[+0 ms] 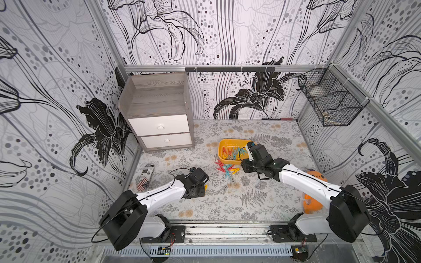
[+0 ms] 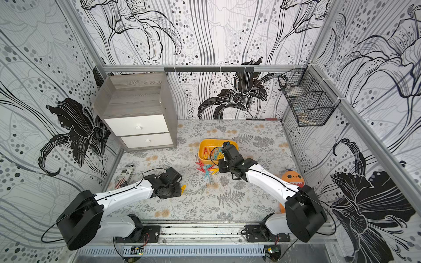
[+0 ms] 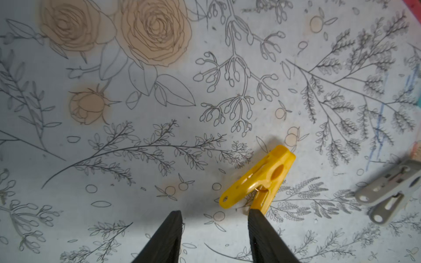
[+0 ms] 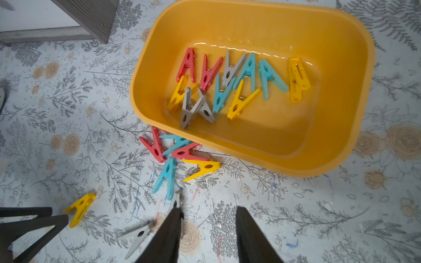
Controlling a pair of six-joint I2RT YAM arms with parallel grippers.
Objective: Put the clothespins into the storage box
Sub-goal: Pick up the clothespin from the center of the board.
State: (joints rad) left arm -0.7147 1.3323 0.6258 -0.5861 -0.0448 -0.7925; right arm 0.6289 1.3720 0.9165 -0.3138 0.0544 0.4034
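The yellow-orange storage box [image 4: 341, 29] holds several clothespins [image 4: 227, 79] in red, teal, grey and yellow. It stands mid-table in both top views [image 1: 230, 141] [image 2: 211, 141]. A loose pile of clothespins [image 4: 180, 152] [image 1: 226, 168] lies against its near wall. My right gripper [image 4: 209, 209] hangs open and empty above the table just short of that pile. My left gripper [image 3: 216, 213] is open near the table. A single yellow clothespin [image 3: 262, 177] [image 1: 206, 187] lies on the cloth at the tip of one of its fingers, not between them. A grey clothespin [image 3: 387, 191] lies close by.
A grey wood cabinet [image 1: 159, 113] with white drawers stands at the back left. A black wire basket [image 1: 330, 102] hangs on the right wall. A flag-printed can [image 1: 145, 177] lies at the left. An orange toy [image 1: 314, 193] sits behind the right arm.
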